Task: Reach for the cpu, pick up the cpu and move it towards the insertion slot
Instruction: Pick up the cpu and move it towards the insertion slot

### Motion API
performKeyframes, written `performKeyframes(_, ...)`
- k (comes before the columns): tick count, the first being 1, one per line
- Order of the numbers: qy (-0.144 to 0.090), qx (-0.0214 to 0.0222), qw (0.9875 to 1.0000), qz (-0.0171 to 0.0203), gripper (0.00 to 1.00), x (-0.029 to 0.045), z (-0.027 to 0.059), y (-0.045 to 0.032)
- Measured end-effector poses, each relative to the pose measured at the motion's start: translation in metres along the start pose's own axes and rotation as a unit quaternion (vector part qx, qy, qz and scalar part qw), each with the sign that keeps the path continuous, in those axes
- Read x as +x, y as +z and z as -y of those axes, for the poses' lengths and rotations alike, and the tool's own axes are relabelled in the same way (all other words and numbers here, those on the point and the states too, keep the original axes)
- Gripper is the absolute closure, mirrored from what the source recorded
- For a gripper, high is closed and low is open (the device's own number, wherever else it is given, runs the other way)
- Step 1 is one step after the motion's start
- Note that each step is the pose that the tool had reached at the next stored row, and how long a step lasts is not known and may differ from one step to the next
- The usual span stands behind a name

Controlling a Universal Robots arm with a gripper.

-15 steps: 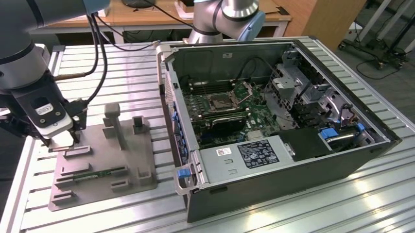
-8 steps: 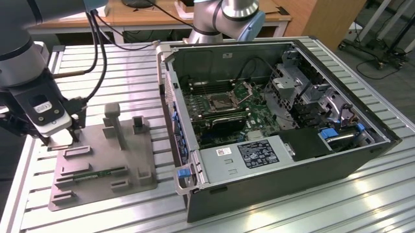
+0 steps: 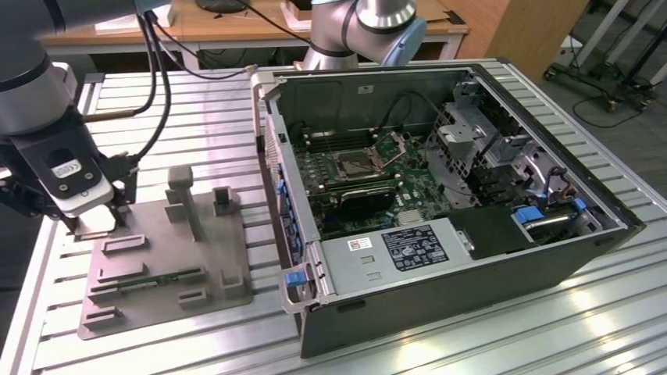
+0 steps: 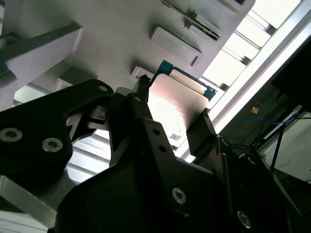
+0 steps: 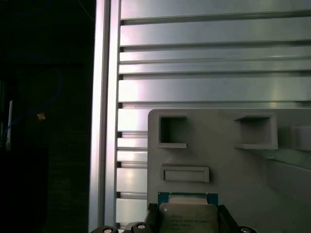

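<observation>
The cpu (image 4: 176,103), a flat square chip with a silvery top and a green edge, sits between my gripper's (image 4: 172,110) two black fingers, which press on its opposite sides. In the first wrist view the cpu (image 5: 187,216) is near the left edge of the grey fixture plate (image 5: 228,160). In the exterior view my gripper (image 3: 97,223) hangs low over the far left corner of that plate (image 3: 167,258). The chip is lifted off the plate. The insertion slot (image 3: 354,164), with its metal frame, lies inside the open computer case, well off to the exterior view's right.
The open computer case (image 3: 448,258) fills the exterior view's right. Upright posts (image 3: 183,195) stand on the fixture plate, and a green memory stick (image 3: 156,280) lies in it. Black cables (image 3: 156,70) hang beside my arm. The ribbed aluminium table (image 3: 490,344) carries everything.
</observation>
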State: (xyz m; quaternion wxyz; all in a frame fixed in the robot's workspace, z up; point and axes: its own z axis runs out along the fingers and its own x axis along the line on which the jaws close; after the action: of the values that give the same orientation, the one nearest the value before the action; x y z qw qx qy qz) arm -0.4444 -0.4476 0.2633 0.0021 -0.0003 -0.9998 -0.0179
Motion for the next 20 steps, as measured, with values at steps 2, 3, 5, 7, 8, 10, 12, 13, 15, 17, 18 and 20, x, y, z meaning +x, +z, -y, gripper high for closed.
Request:
performKeyframes(2,0.000,0.0000,1.0000,-0.0001,0.45,0.0000,-0.0001,-0.0012)
performKeyframes(3,0.000,0.0000,1.0000,-0.0002,0.45,0.0000,-0.0001,-0.0017)
performKeyframes(5,0.000,0.0000,1.0000,-0.0004,0.45,-0.0001,-0.0001,-0.0029)
performKeyframes(7,0.000,0.0000,1.0000,-0.0005,0.45,-0.0001,-0.0001,-0.0041)
performKeyframes(8,0.000,0.0000,1.0000,-0.0005,0.45,-0.0001,-0.0002,-0.0046)
performKeyframes(10,0.001,0.0000,1.0000,-0.0007,0.45,-0.0001,-0.0002,-0.0058)
performKeyframes(12,0.001,0.0000,1.0000,-0.0008,0.45,-0.0002,-0.0002,-0.0068)
performKeyframes(13,0.001,0.0000,1.0000,-0.0009,0.45,-0.0002,-0.0003,-0.0071)
performKeyframes(15,0.001,-0.0001,1.0000,-0.0009,0.45,-0.0002,-0.0003,-0.0072)
performKeyframes(17,0.001,0.0000,1.0000,-0.0010,0.45,-0.0002,-0.0003,-0.0074)
performKeyframes(18,0.001,0.0000,1.0000,-0.0010,0.45,-0.0002,-0.0003,-0.0074)
performKeyframes(20,0.001,0.0000,1.0000,-0.0010,0.45,-0.0002,-0.0003,-0.0076)
